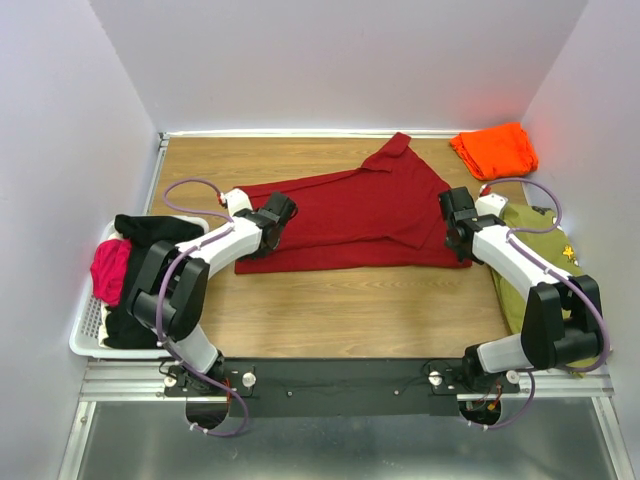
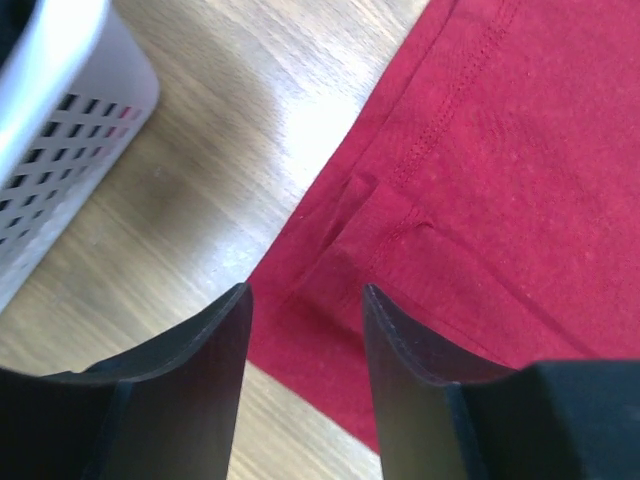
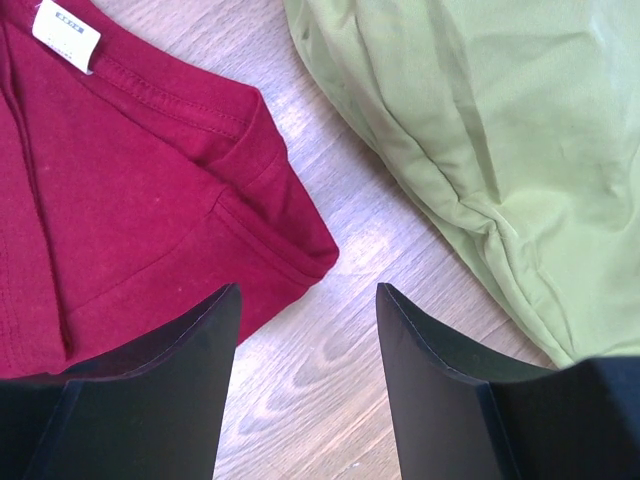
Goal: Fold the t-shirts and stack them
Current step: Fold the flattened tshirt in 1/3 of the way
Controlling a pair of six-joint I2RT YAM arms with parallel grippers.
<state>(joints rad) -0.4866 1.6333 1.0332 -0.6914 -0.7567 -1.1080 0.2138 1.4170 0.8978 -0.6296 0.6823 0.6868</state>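
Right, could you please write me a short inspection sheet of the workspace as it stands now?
Surface: light wooden table top, no stains seen.
Job's things: dark red cloth t-shirt lying flat mid-table, partly folded, white neck label showing; folded bright orange cloth t-shirt in the far right corner.
Clutter: white perforated plastic basket at the left edge holding black cloth and pink cloth; olive-green cloth garment at the right edge.
Grippers: left gripper open over the red shirt's left hem; right gripper open at its right corner; neither holds anything.
Cables: lilac cables looped along both arms, no snag seen.
Surroundings: plain white walls on three sides.
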